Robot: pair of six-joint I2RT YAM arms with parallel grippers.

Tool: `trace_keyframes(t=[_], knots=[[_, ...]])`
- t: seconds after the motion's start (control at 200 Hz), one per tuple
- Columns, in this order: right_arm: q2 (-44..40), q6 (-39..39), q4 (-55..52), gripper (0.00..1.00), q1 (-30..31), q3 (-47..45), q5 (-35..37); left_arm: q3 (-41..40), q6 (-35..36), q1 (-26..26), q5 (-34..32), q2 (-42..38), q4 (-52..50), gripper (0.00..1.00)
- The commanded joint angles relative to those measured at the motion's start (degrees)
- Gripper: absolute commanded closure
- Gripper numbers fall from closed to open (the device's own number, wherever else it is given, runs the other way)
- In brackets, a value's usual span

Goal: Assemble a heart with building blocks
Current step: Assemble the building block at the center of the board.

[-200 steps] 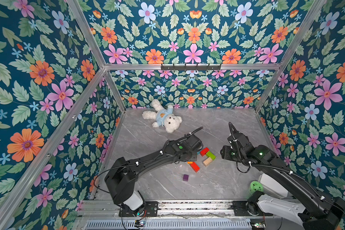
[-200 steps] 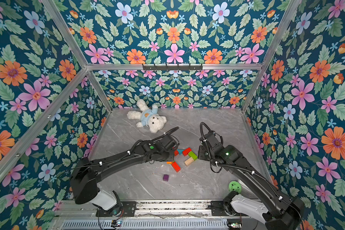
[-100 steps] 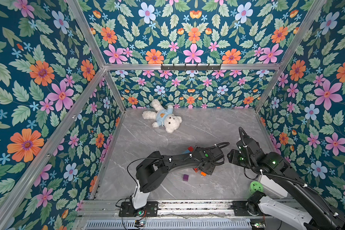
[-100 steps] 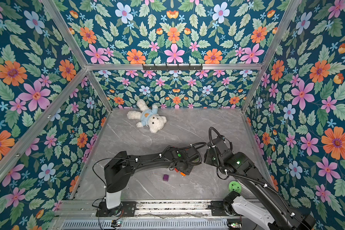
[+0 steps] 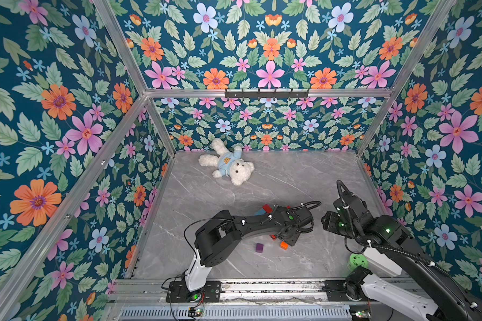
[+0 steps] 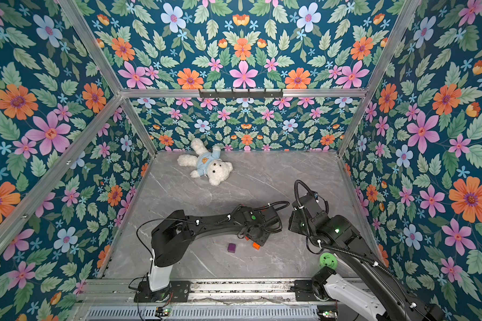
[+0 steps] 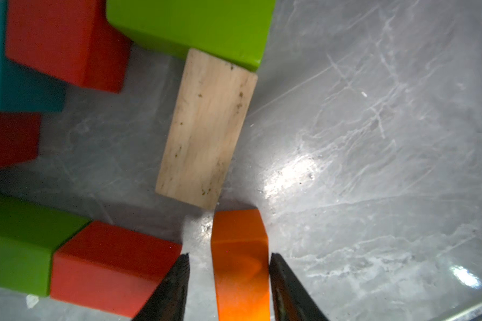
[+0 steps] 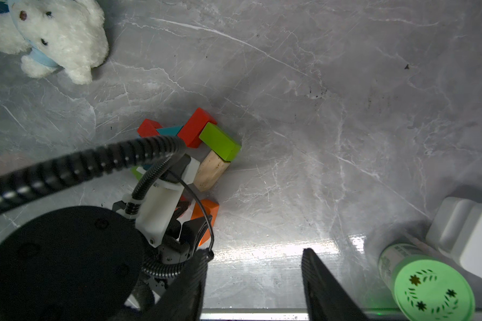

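Loosely, left jaws spread astride the orange brick [image 7: 240, 264] beside the plain-wood brick [image 7: 206, 130]; right jaws likewise spread.

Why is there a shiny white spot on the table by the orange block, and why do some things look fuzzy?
Left wrist view: light glares off the glossy table; the orange block, very near the lens, looks soft. Right wrist view: another glare band on the table, and the close gripper fingers are blurry. In both top views: even light, all sharp.
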Motion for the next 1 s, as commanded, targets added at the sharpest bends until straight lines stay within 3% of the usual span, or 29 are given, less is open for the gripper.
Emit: trace_keyframes(t=[0.0, 0.225, 0.66, 0.995], knots=[[-0.18, 1.13, -1.36, 0.43, 0.03, 0.14, 1.30, 0.68, 1.39, -0.24, -1.37, 0.07, -2.22, 0.51], [-0.80, 1.22, -1.88, 0.43, 0.04, 0.14, 1.21, 1.84, 3.11, -1.24, -0.41, 0.23, -2.56, 0.47], [-0.58, 0.97, -3.46, 0.44, 0.06, 1.08, 1.61, 1.63, 4.01, -1.34, -4.88, 1.74, -3.72, 0.66], [0.95, 0.56, -3.64, 0.43, 0.02, 2.16, 1.47, 1.69, 5.07, -1.12, -8.66, 2.16, -3.55, 0.71]])
